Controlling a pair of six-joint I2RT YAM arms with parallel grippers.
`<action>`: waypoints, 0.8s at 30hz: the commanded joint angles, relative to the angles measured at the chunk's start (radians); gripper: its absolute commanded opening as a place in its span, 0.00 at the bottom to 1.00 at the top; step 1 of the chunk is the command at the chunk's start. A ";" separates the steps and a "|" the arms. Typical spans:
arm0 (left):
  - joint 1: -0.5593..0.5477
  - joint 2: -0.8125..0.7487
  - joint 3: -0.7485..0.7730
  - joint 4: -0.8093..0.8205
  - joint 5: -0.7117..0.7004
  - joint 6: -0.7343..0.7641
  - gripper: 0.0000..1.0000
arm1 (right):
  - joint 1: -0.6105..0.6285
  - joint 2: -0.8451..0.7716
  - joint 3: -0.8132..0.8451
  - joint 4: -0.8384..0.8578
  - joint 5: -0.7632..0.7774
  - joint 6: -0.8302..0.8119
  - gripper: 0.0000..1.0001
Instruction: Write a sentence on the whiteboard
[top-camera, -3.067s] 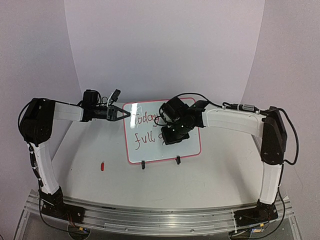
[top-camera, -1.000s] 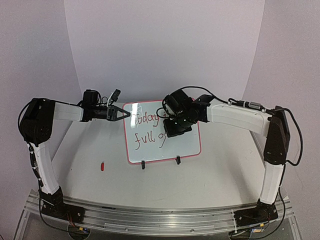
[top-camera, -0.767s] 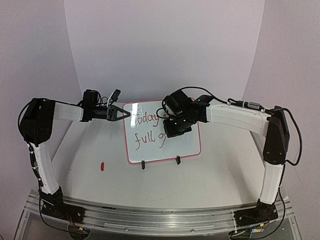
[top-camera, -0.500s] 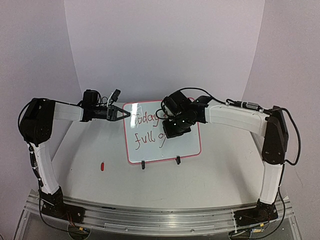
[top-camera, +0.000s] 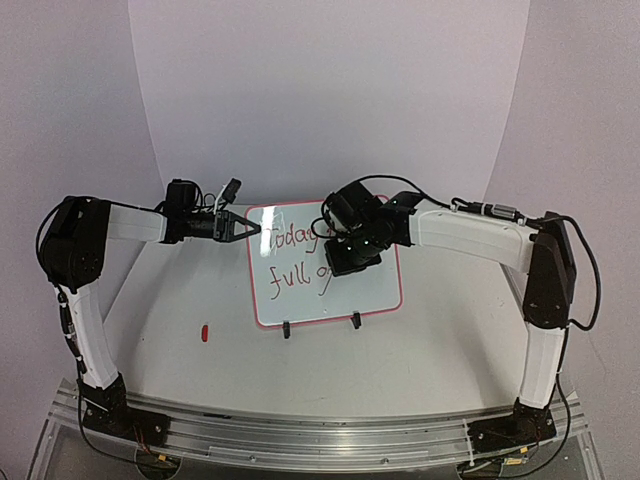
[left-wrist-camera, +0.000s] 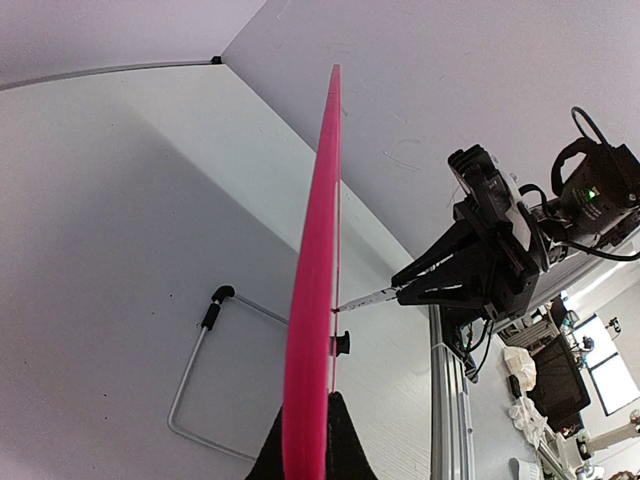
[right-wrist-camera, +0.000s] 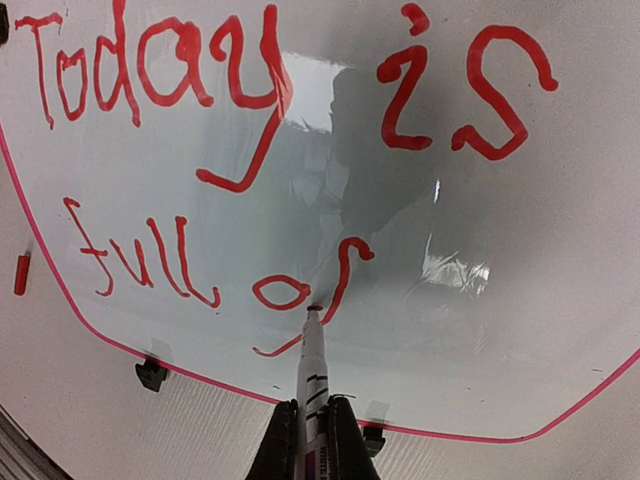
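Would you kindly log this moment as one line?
left pincer: shut on whiteboard | right pincer: shut on marker | sentence: Today is full of

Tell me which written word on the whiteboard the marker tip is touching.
The word "of", last on the lower line: the marker has its tip at the stem of the f. "Today", "is" and "full" lie clear of it.

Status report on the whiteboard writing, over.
Left gripper shut on whiteboard edge. Right gripper shut on marker, tip at the f. Sentence reads "Today is full of". Nothing blocking.
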 joint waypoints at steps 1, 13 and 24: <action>-0.014 0.026 -0.011 -0.015 -0.141 0.112 0.00 | -0.018 0.004 -0.008 0.032 0.082 0.021 0.00; -0.015 0.024 -0.013 -0.015 -0.142 0.114 0.00 | -0.031 -0.031 -0.048 0.009 0.132 0.030 0.00; -0.016 0.024 -0.013 -0.015 -0.140 0.114 0.00 | -0.032 -0.035 -0.042 0.002 0.145 0.029 0.00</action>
